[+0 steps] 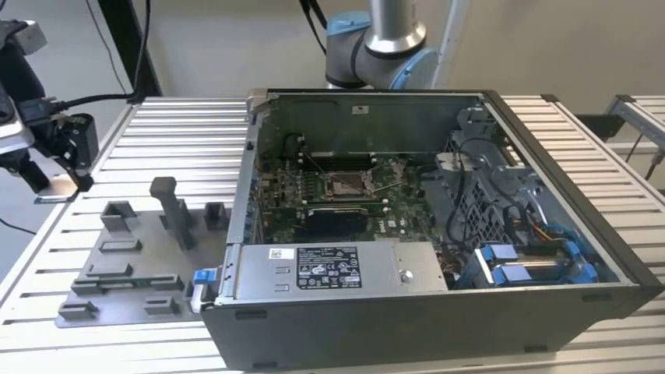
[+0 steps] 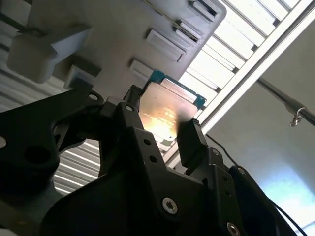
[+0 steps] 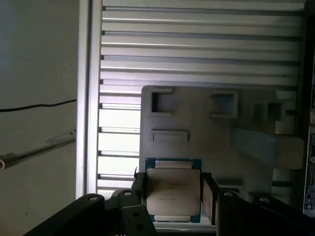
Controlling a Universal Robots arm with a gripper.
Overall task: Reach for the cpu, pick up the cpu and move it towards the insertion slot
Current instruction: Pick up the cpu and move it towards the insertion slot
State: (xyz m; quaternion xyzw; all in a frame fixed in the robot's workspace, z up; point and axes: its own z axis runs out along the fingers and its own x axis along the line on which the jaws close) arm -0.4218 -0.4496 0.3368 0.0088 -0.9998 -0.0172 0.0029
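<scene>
Item: cpu point(image 3: 173, 191) pinched by its edges in my gripper point(image 2: 160, 120) above the fixture plate point(image 3: 197, 123); I'd carry it level.

Silver arm point(image 1: 395, 19) with blue-capped grey joints point(image 1: 364, 61) — matte black, screw-studded claw point(image 2: 160, 115).

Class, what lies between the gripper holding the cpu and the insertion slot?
In the exterior view, between gripper and insertion slot: the grey fixture plate, then the computer case wall.

Ribbed aluminium table point(image 1: 177, 125), grey fixture plate point(image 1: 146, 261) with upright blocks on the exterior view's left, open computer case point(image 1: 416, 323) beside it.
</scene>
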